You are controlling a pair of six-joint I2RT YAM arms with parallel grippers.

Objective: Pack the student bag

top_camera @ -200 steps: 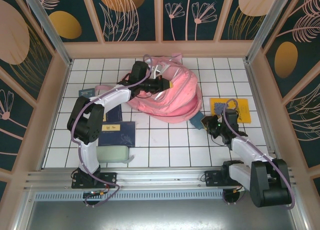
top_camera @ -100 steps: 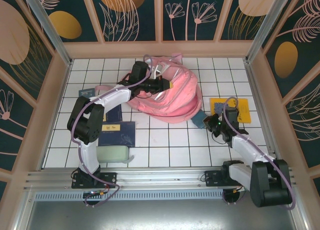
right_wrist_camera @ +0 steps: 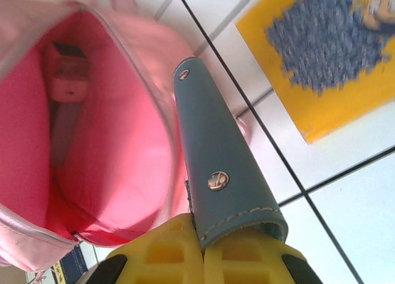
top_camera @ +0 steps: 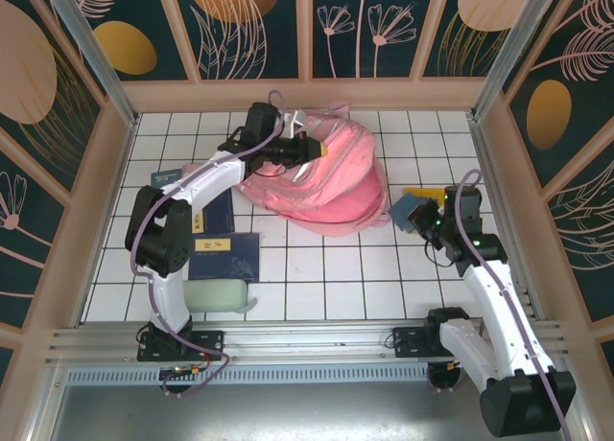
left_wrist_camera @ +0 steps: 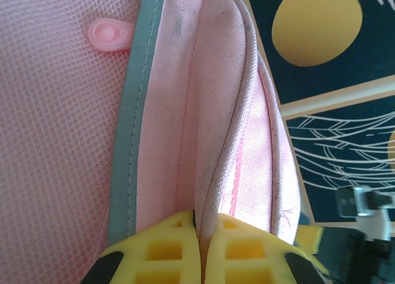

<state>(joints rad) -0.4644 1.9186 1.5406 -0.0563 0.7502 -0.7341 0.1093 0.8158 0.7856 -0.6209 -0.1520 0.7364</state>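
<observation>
Two pinches | left tool [left_wrist_camera: 199, 225]: student bag [top_camera: 336, 187] woven rim | right tool [right_wrist_camera: 197, 231]: stitched blue case [right_wrist_camera: 219, 154] (riveted)

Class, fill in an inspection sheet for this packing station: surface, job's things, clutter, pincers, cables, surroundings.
Surface: white tiled table; no spills seen.
Job's things: pink student bag lying at the back, mouth open towards the right arm; blue case just outside the opening, not yet inside.
Clutter: yellow book on the right; dark blue book, pale green pouch and small dark booklet on the left.
Pincers: left pincer shut on the bag's edge; right pincer shut on the blue case.
Cables: purple cable along each arm; no snag seen.
Surroundings: dark floral wall panels in a wooden frame.
</observation>
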